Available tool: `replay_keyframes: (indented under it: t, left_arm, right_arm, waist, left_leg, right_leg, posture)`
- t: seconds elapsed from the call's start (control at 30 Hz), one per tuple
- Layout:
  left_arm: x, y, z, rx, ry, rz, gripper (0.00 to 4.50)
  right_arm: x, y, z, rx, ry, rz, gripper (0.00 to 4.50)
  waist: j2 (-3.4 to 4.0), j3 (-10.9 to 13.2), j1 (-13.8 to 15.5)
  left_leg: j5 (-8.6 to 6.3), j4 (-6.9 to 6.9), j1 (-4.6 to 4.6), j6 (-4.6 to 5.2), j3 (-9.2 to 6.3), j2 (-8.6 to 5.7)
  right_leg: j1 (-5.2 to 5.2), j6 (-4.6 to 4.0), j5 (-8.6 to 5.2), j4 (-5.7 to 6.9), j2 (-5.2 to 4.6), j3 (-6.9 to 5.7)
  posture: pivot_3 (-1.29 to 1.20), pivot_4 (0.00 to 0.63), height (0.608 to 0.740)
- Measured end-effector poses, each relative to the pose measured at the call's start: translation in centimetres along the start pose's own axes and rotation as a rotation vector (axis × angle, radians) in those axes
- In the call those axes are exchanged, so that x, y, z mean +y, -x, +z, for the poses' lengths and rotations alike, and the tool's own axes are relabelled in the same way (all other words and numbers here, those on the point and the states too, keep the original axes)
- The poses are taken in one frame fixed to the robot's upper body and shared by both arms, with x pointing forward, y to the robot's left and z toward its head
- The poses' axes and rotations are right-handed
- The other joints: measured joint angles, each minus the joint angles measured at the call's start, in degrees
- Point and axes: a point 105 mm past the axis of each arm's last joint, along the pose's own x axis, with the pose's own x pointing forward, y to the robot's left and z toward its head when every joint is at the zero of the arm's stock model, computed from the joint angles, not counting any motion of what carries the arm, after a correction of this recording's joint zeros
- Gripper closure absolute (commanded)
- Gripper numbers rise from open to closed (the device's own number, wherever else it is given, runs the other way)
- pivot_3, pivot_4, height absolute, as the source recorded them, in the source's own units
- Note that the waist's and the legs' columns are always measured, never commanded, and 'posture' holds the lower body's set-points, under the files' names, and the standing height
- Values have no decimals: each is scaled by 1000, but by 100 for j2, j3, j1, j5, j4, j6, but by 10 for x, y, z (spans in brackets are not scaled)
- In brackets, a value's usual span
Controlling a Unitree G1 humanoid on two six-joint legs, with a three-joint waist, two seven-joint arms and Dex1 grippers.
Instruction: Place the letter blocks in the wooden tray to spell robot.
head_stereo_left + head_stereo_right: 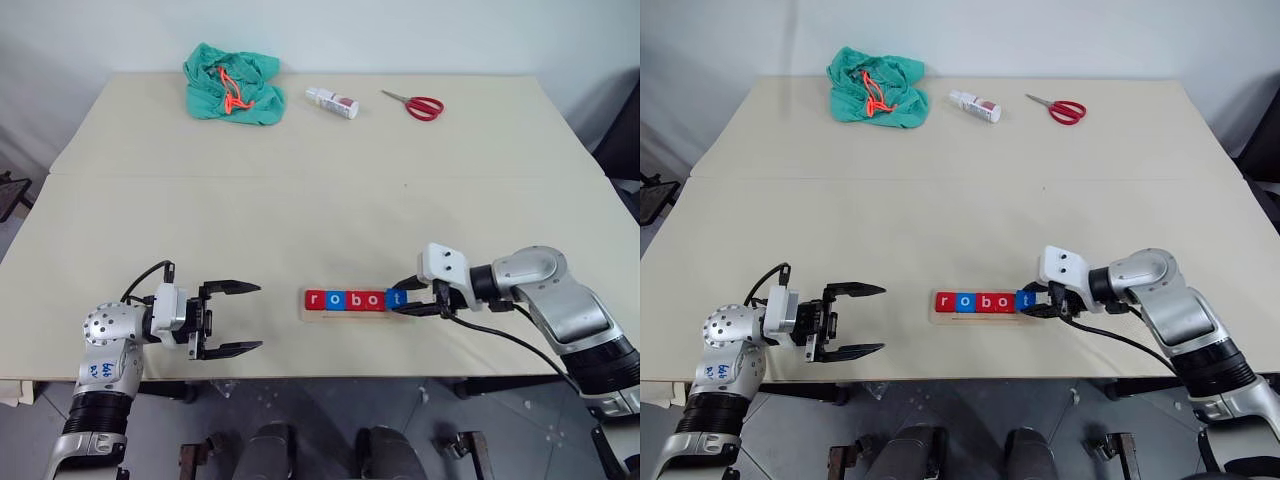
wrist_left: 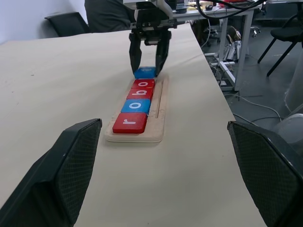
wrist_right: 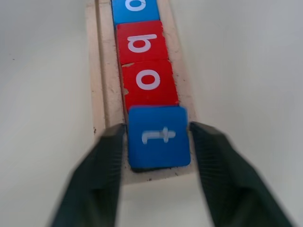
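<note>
The wooden tray (image 1: 345, 316) lies near the table's front edge. Five letter blocks (image 1: 357, 299) sit in a row on it and read r, o, b, o, t: red, blue, red, red, blue. My right gripper (image 1: 403, 300) reaches in from the right, angled down, with its fingers (image 3: 113, 156) on either side of the blue t block (image 3: 158, 137) at the tray's right end. The jaws are closed on the sides of the block, so the gripper is holding it. My left gripper (image 1: 259, 317) is open and empty, level, left of the tray and pointing at it.
A crumpled green cloth (image 1: 232, 83) with an orange cord, a small white bottle (image 1: 332, 101) and red-handled scissors (image 1: 420, 105) lie along the table's far edge. A seam crosses the table (image 1: 300, 220) between them and the tray.
</note>
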Motion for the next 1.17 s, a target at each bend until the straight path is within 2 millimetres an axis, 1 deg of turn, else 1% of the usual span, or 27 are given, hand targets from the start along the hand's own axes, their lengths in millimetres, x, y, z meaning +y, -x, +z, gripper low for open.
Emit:
replay_keyframes:
  t: [0.1,0.13,0.27,0.4,0.43,0.47,0.57,0.67,0.73,0.8,0.9,0.97,1.03,1.1,1.17]
  left_arm:
    - [0,0,0,0,-1,0,0]
    - [0,0,0,0,-1,0,0]
    - [1,0,1,-1,-4,0,0]
    - [3,-1,1,-3,0,13,0]
    - [4,-1,1,-3,6,21,0]
    - [7,-2,2,-8,19,46,0]
    - [17,-3,7,-15,47,126,0]
    - [25,1,5,54,38,191,0]
    - [31,6,3,81,45,250,0]
    - [37,8,7,82,29,301,0]
    - [38,16,11,100,17,323,0]
    - [34,21,9,122,18,316,0]
    - [30,22,8,127,14,299,0]
    - [31,24,9,128,9,304,0]
    - [35,27,8,144,13,343,0]
  right_arm:
    - [0,0,-1,7,15,-2,195]
    - [0,0,0,7,15,-3,29]
    - [0,1,5,-8,12,-11,29]
    - [-4,16,27,-125,-38,-127,29]
    - [-2,19,28,-141,-48,-139,29]
    - [2,24,26,-160,-64,-155,29]
    - [12,30,11,-175,-133,-161,29]
    - [19,47,-2,-215,-100,-176,29]
    - [14,60,-9,-238,-84,-212,29]
    - [10,72,-18,-252,-86,-239,29]
    - [6,84,-30,-251,-92,-259,29]
    - [6,87,-38,-255,-103,-258,29]
    - [6,88,-47,-254,-126,-255,29]
    - [5,89,-50,-257,-132,-253,29]
    - [1,90,-49,-262,-122,-256,29]
  waist:
    - [0,0,3]
    - [0,0,3]
    - [0,0,2]
    - [0,0,20]
    - [0,0,25]
    - [-2,-1,50]
    - [-3,-1,75]
    - [-3,-1,85]
    - [-3,-1,83]
    - [-3,-1,78]
    - [-3,-1,61]
    - [-3,-1,33]
    - [-3,-1,16]
    - [-3,-1,20]
    - [-3,-1,16]
  left_leg:
    - [0,0,0,0,0,0]
    - [0,0,0,0,0,0]
    - [0,-1,0,0,0,0]
    - [0,0,-1,0,-5,-1]
    - [0,0,-1,0,-7,-1]
    - [0,1,-2,0,-16,-2]
    - [0,0,-2,0,-5,-4]
    - [0,-1,2,0,1,-4]
    - [0,0,3,0,6,-3]
    - [0,0,4,0,6,0]
    - [0,-4,6,0,6,2]
    - [0,-6,7,0,8,2]
    - [0,-5,7,0,8,2]
    - [0,-2,6,0,8,2]
    - [0,-1,6,0,7,2]
  right_leg:
    - [0,0,0,0,0,0]
    - [0,0,0,0,0,0]
    - [0,0,0,0,0,0]
    - [1,0,0,2,-1,-1]
    - [3,0,0,3,-1,-1]
    - [6,0,0,2,-1,-2]
    - [6,0,0,-2,-2,4]
    - [8,0,0,-4,-1,3]
    - [9,0,0,-6,-1,5]
    - [8,0,0,-6,0,5]
    - [7,0,0,-5,1,2]
    - [8,0,0,-6,1,2]
    - [8,0,0,-5,1,2]
    - [8,0,0,-5,0,2]
    - [9,0,0,-5,0,2]
  posture:
    - [0,150,740]
    - [0,150,740]
    - [0,150,740]
    - [0,150,740]
    - [0,150,740]
    - [0,150,740]
    - [0,150,740]
    - [0,150,740]
    - [0,150,740]
    - [0,150,740]
    - [0,150,740]
    - [0,150,740]
    - [0,150,740]
    - [0,150,740]
    - [0,150,740]
